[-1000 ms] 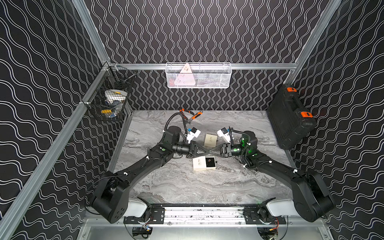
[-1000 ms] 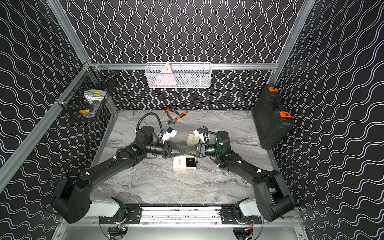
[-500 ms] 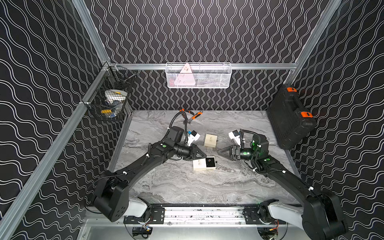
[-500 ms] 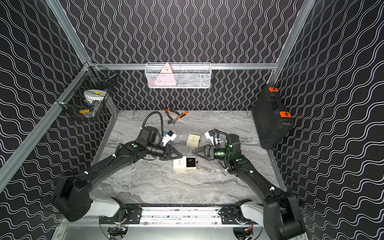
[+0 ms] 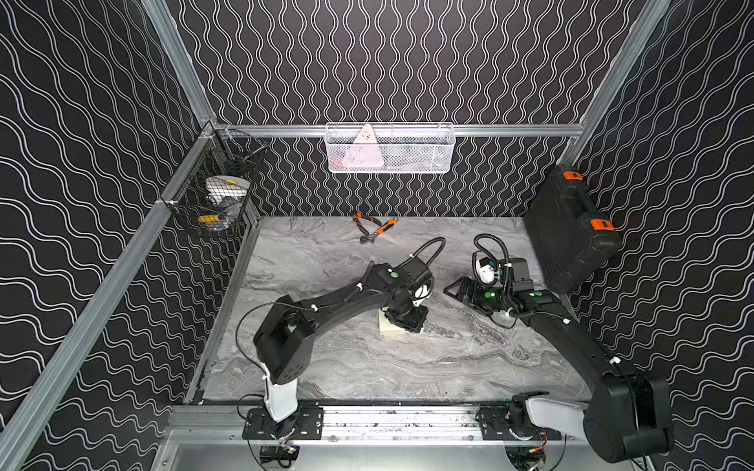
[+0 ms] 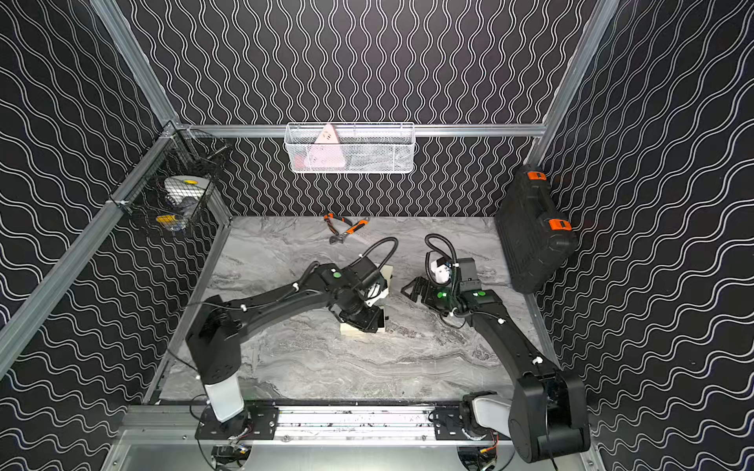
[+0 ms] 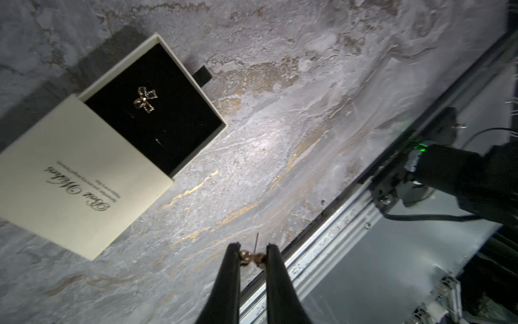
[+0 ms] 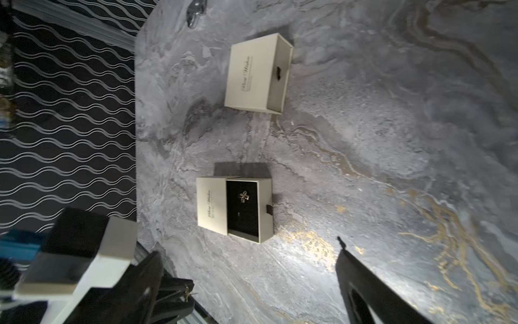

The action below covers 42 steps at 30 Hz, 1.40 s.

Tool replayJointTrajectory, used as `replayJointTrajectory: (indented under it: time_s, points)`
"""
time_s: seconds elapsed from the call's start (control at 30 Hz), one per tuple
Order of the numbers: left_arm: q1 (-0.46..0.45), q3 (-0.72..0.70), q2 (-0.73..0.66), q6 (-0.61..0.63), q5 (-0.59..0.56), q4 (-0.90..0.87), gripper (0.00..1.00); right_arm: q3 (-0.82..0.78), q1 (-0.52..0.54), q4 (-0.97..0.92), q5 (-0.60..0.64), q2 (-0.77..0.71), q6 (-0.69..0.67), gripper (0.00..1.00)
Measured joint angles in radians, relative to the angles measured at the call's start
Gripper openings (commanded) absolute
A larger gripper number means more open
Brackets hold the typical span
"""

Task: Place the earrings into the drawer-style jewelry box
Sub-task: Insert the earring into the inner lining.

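Observation:
The drawer-style jewelry box (image 7: 84, 174) lies on the marble table with its black-lined drawer (image 7: 179, 123) pulled out. One bow-shaped gold earring (image 7: 145, 103) rests in the drawer (image 8: 242, 209). My left gripper (image 7: 253, 251) is shut on a second tiny gold earring (image 7: 249, 256), whose post sticks out past the tips. In both top views this gripper (image 5: 404, 322) hangs over the box (image 5: 385, 328) and hides most of it (image 6: 350, 329). My right gripper (image 5: 451, 289) stands wide open and empty to the right, apart from the box, with its fingers (image 8: 361, 277) spread.
A second, closed cream box (image 8: 258, 74) sits farther back (image 6: 388, 272). Orange-handled pliers (image 5: 373, 228) lie near the back wall. A black case (image 5: 571, 232) leans at the right. Wire baskets (image 5: 389, 149) hang on the walls. The front rail (image 7: 330, 246) is well away from the left fingertips.
The two grippers were tip to tip. The right one opened wide and drew back to the right. The left arm swung over the open box, still shut on the earring.

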Motion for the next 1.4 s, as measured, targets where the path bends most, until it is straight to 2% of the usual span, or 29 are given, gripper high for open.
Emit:
replayJointTrajectory:
  time_s: [0.3,0.6,0.77,0.97,1.4]
  points:
    - [-0.04,0.161,0.166,0.013,-0.161,-0.115,0.0,0.001,-0.045,-0.043,0.097,0.016,-0.012,1.0]
    - [-0.04,0.225,0.242,0.013,-0.211,-0.137,0.0,0.001,-0.103,-0.07,0.236,0.028,0.049,1.0]
    - [-0.03,0.227,0.25,0.012,-0.217,-0.134,0.0,0.0,-0.148,-0.07,0.229,0.049,0.084,1.0]
    - [-0.002,0.238,0.266,0.009,-0.239,-0.116,0.0,-0.002,-0.164,-0.069,0.184,0.06,0.092,1.0]
    - [-0.005,0.264,0.307,0.01,-0.265,-0.114,0.0,-0.01,-0.175,-0.055,0.128,0.066,0.093,1.0]
